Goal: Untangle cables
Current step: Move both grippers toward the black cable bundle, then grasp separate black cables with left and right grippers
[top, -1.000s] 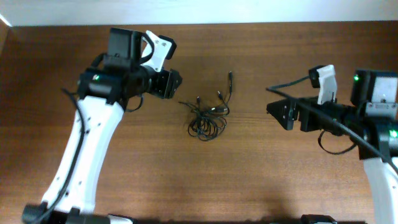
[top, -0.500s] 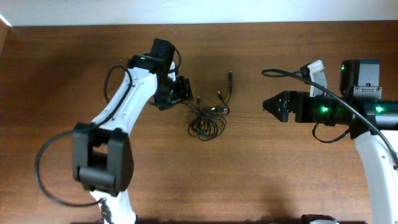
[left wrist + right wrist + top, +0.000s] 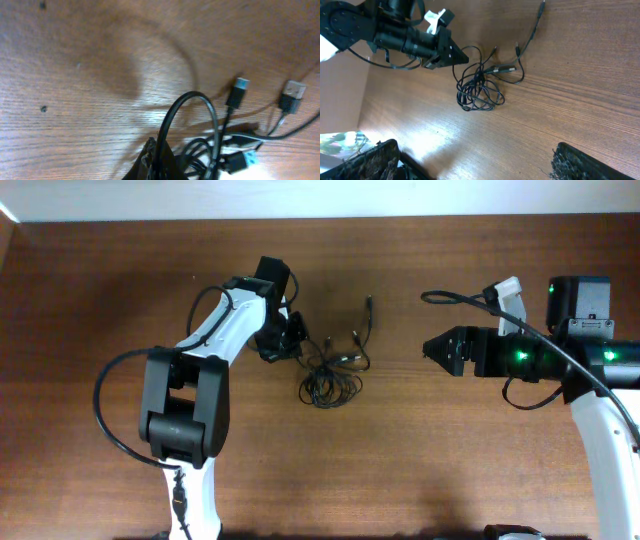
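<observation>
The cables (image 3: 330, 375) lie in a small black tangle at the table's middle, with loose plug ends (image 3: 369, 304) fanning out behind it. My left gripper (image 3: 291, 340) sits at the tangle's left edge. In the left wrist view the left gripper (image 3: 156, 152) is shut on a black cable loop (image 3: 192, 97) that arches up from its tips, and two silvery plugs (image 3: 241, 85) lie beyond. My right gripper (image 3: 437, 348) hovers to the right of the tangle, apart from it. Its fingers (image 3: 370, 160) stand wide open over bare wood, with the cables (image 3: 477, 92) farther ahead.
The table is brown wood (image 3: 450, 460) with a pale wall strip (image 3: 320, 198) along its far edge. The left arm's white links (image 3: 215, 340) stretch across the table's left half, and the right arm's body (image 3: 590, 360) fills the right side.
The left arm swung in to the tangle's left edge and its gripper closed on a cable loop. The right gripper has stayed open in the same place for the last half second.
</observation>
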You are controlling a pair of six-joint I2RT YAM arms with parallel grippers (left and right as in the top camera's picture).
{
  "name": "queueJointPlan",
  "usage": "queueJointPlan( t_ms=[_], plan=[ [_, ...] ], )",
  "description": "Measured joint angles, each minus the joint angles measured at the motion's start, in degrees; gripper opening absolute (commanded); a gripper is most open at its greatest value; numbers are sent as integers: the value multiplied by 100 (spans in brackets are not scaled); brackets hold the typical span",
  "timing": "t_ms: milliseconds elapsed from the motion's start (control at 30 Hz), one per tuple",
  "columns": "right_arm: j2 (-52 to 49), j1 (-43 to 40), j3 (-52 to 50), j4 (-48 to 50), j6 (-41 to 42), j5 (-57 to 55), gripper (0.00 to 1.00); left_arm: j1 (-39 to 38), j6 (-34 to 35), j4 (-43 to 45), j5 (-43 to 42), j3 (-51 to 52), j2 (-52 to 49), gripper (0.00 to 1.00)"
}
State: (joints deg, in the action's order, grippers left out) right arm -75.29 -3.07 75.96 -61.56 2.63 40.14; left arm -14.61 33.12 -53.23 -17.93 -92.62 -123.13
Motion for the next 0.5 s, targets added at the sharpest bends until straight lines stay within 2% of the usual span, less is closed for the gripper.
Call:
queueJointPlan(
  t_ms=[167, 267, 500],
  plan=[
    [0, 0, 0, 28, 39, 0, 100, 0, -693, -350, -120, -1185, 24, 0],
    [0, 0, 2, 175, 428, -2, 99, 11, -922, -452, -649, -1840, 262, 0],
    [0, 0, 0, 328, 1097, -2, 98, 11, -918, -463, -1274, -2194, 896, 0]
  ],
)
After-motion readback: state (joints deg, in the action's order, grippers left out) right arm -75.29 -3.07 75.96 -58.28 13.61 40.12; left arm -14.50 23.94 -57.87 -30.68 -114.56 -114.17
